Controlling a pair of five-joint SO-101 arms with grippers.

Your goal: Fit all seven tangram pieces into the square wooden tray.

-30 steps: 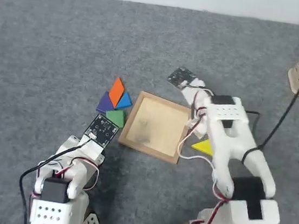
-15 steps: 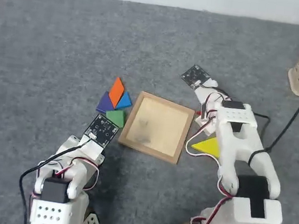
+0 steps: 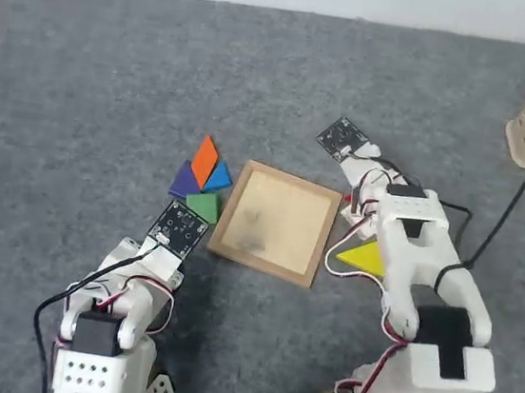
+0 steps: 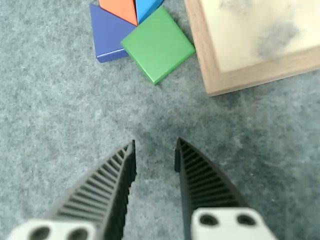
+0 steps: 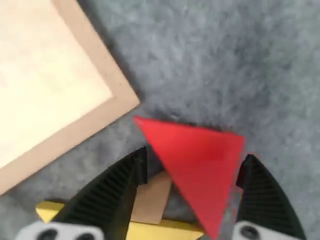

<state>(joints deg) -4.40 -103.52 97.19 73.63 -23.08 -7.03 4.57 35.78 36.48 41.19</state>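
Spreading the right gripper [image 5: 195,156] wide astride the red triangle [image 5: 192,150], lying on the carpet just beside the wooden tray [image 5: 75,129] corner. Holding the left gripper [image 4: 155,145] slightly parted, gripping nothing, near the green square [image 4: 157,44].

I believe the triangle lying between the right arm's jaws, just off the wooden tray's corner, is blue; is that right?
Not quite: the right wrist view shows that the triangle between the right arm's jaws is red, not blue. It does lie just off the corner of the wooden tray.
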